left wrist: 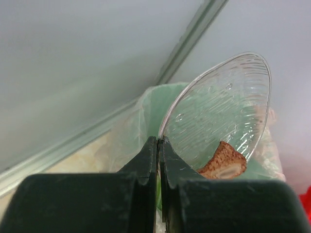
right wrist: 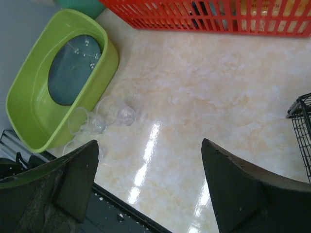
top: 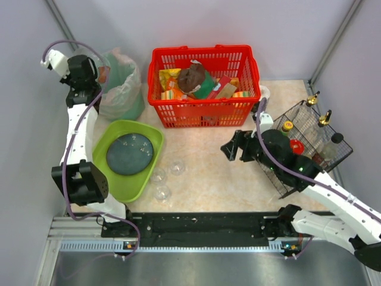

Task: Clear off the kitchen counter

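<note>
The kitchen counter (top: 208, 173) is pale beige marble; it also fills the right wrist view (right wrist: 204, 87). My left gripper (top: 98, 74) is at the back left, over a green bin lined with a whitish bag (top: 122, 89). In the left wrist view it (left wrist: 159, 141) is shut on the rim of a clear plastic plate (left wrist: 218, 111), held tilted over the bag (left wrist: 150, 111). A brown food scrap (left wrist: 224, 162) lies at the plate's lower edge. My right gripper (top: 229, 149) hangs open and empty above the counter's middle (right wrist: 148, 143). Three clear cups (top: 166, 176) stand on the counter.
A lime-green tray (top: 128, 187) with a dark round plate (top: 130, 154) sits at the left, beside the cups (right wrist: 114, 111). A red basket (top: 202, 113) of food packs stands at the back. A black wire rack (top: 300, 110) with bottles stands at the right. A black rail (top: 202, 223) runs along the front.
</note>
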`<state>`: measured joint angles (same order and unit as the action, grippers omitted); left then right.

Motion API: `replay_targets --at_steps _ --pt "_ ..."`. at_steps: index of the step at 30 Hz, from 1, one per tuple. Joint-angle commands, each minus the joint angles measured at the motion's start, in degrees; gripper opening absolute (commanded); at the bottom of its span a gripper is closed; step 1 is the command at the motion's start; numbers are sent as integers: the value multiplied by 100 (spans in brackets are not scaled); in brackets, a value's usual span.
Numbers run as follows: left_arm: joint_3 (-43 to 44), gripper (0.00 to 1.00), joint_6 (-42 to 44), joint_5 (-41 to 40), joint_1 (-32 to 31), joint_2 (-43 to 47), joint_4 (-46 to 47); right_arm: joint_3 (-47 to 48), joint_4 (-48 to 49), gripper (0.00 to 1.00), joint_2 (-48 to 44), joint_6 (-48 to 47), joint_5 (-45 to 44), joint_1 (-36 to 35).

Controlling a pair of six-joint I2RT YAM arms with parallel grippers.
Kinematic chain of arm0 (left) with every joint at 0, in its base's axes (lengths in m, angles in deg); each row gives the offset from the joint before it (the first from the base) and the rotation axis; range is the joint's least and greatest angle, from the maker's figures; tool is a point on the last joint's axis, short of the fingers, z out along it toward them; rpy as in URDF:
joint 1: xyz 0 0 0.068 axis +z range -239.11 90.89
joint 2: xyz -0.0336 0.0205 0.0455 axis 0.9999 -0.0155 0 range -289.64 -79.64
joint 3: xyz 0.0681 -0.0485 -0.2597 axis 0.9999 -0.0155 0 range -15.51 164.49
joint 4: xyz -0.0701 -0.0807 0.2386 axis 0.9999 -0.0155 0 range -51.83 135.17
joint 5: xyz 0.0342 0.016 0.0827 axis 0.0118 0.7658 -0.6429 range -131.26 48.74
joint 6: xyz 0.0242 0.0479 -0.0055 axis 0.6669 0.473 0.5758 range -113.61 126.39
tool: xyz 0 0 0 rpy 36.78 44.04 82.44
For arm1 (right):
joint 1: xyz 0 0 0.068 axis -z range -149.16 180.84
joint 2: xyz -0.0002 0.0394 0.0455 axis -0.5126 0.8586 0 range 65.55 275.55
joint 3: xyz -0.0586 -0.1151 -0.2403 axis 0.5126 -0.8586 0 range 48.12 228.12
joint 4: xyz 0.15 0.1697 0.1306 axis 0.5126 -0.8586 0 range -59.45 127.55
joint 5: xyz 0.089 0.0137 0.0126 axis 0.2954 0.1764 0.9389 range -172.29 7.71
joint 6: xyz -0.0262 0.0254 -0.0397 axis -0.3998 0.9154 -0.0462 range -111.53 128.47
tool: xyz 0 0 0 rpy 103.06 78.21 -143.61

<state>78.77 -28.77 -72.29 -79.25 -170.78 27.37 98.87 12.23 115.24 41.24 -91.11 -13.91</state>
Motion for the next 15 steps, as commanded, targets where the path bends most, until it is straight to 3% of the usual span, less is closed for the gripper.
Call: replay_targets --at_steps 1,5,8,15 --pt "99 0 1185 -1457 -248 -45 918 349 124 85 -275 -263 -181 45" --pt "-6 0 2063 -2300 -529 -159 1585 331 106 85 -258 -272 -164 37" --pt "-146 0 3195 -2917 -775 -264 2629 340 106 85 -197 -272 -85 37" --pt "-454 0 5928 -3462 -1294 -703 5256 314 124 85 -135 -254 -129 46"
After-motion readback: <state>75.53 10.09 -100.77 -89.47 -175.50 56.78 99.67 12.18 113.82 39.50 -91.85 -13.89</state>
